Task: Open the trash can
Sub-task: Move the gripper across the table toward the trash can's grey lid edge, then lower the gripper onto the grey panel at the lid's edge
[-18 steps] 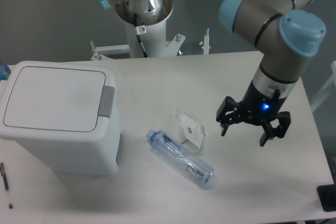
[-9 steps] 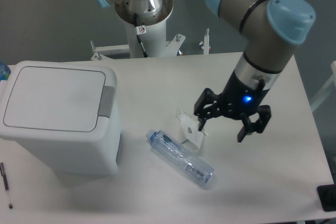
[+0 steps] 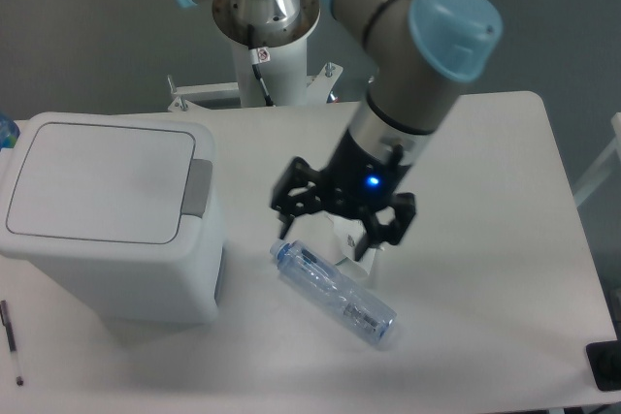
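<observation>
A: The arm has swung left across the table since the earlier frames, carrying the gripper (image 3: 325, 231) from the right side toward the middle. It now hangs over the top end of the bottle (image 3: 334, 294), and the trash can, the bottle and the pen lie where they did.

B: How do the fingers stand?

A: Spread apart, with nothing between them. A blue light glows on the wrist just above.

B: And the trash can?

A: One trash can (image 3: 109, 212), white, at the left of the table. Its flat lid is down and the grey button tab (image 3: 199, 186) sits on the right rim. The gripper is to its right, apart from it.

B: What else do you count?

A: One clear plastic bottle lying on its side, slanting from upper left to lower right. One small white piece (image 3: 347, 239) just beyond it, partly behind the gripper. One pen (image 3: 11, 339) at the near left edge. A dark thing (image 3: 604, 366) at the near right corner, cut off by the frame, so I cannot tell what it is.

B: The surface and the room?

A: A white table (image 3: 495, 269) with rounded corners; behind it the arm's white pedestal (image 3: 270, 60) and a grey wall (image 3: 87, 26)
</observation>
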You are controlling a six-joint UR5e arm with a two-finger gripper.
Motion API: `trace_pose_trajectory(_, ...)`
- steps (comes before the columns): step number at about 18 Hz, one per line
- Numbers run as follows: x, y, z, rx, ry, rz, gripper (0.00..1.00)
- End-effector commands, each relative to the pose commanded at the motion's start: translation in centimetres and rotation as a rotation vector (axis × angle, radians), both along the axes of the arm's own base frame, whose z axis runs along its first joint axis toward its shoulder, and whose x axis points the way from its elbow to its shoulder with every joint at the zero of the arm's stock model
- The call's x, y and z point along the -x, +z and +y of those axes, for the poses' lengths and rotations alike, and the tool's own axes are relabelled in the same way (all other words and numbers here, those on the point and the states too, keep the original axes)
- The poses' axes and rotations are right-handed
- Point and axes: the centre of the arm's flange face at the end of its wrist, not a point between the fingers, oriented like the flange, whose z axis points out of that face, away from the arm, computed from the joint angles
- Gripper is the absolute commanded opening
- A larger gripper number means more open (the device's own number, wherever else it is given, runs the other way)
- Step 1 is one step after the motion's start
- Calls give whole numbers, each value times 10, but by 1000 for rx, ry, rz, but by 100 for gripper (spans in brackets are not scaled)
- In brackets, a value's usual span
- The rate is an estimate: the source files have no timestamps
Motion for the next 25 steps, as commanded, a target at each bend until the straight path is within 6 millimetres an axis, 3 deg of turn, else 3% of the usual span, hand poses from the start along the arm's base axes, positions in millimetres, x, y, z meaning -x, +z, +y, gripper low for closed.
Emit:
trace_pose_trajectory(5,-7,-9,0,38,2,-33,100)
trace_pose_trajectory(8,-29,-15,16,51,-36,-48,100)
trace_pose_trajectory(12,-39,-22,16,94,-27,-80,100)
trace_pose_trajectory(17,-42,-28,10,169,-33,-80,100)
trace_pose_trajectory(25,-44,-36,17,190,-21,-89,100)
